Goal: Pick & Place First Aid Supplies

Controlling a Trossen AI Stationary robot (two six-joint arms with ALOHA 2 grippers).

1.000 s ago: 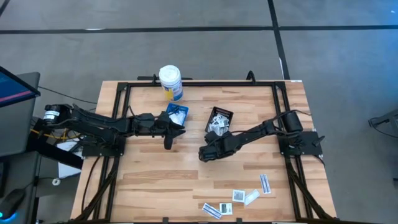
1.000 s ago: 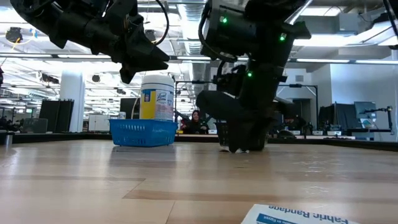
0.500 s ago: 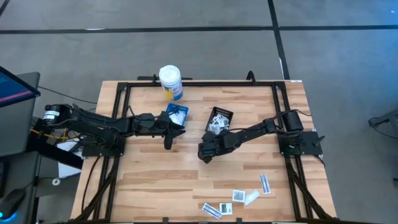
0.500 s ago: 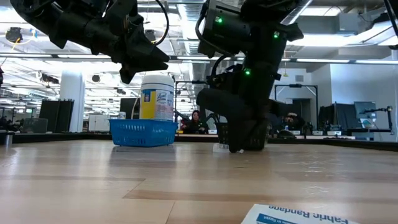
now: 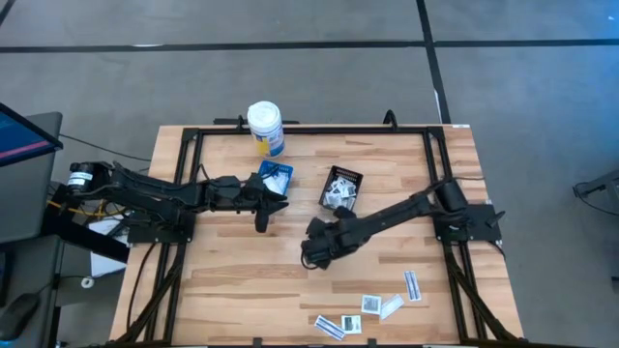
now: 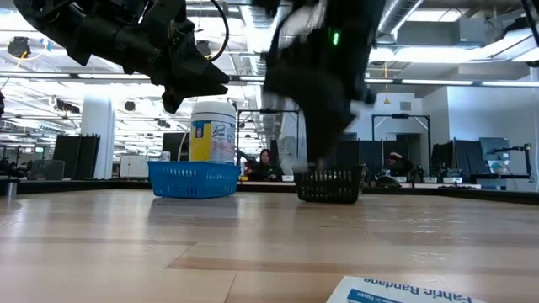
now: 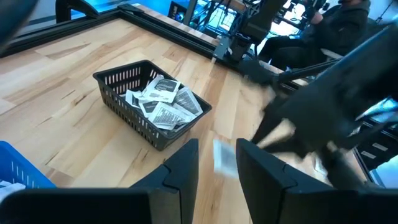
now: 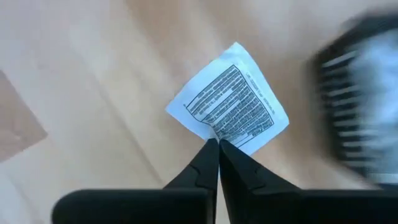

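At the near edge of the wooden table (image 5: 232, 280), toward the right side, a small cluster of white first aid packets (image 5: 372, 307) lies loose and flat, some squarish, some narrow strips. Farther in, near the middle, the right gripper (image 5: 311, 255) is lifted off the wood, its two dark fingers pinched tight on one edge of a square white packet with grey print (image 8: 230, 101), which hangs clear of the surface. The right arm (image 5: 401, 209) stretches low and diagonally from its base at the right edge. Just beyond the gripper stands a black mesh tray (image 7: 150, 109) heaped with more printed packets (image 7: 165, 103). To its left sits a blue mesh tray (image 5: 276, 178) holding something white. The left gripper (image 5: 261, 219) hovers just in front of the blue tray, fingers parted, nothing between them; the left arm (image 5: 155, 193) reaches in level from the left edge. At the far edge stands a white bottle with a yellow label (image 5: 266, 128).
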